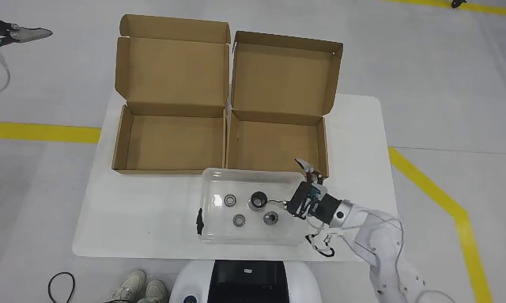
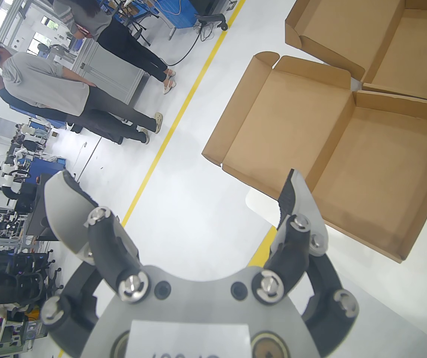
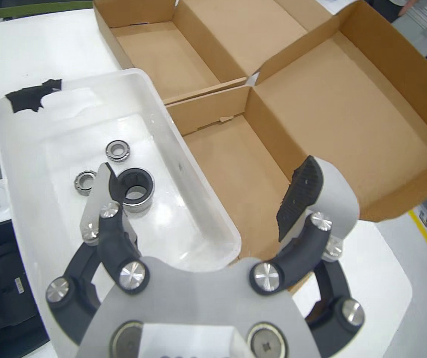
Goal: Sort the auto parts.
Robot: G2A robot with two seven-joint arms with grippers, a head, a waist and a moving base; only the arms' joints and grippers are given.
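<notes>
A clear plastic bin (image 1: 253, 172) at the table's front holds several metal parts: three small bearings (image 3: 115, 149) (image 3: 84, 181) and a larger ring with a black lining (image 3: 136, 188). In the top view they lie in the bin's middle, the lined ring (image 1: 258, 198) among them. My right gripper (image 3: 206, 176) is open above the bin's right end (image 1: 291, 184), with one finger over the lined ring and the other over the right cardboard box (image 3: 236, 158). My left gripper (image 2: 178, 184) is open and holds nothing, raised off the table's left side, facing the left box (image 2: 366, 173).
Two open cardboard boxes, left (image 1: 170, 141) and right (image 1: 273, 145), stand side by side behind the bin with their lids folded back. Both look bare inside. A patch of black tape (image 3: 30, 96) sticks to the bin's left end. White tabletop (image 1: 356, 145) lies right of the boxes.
</notes>
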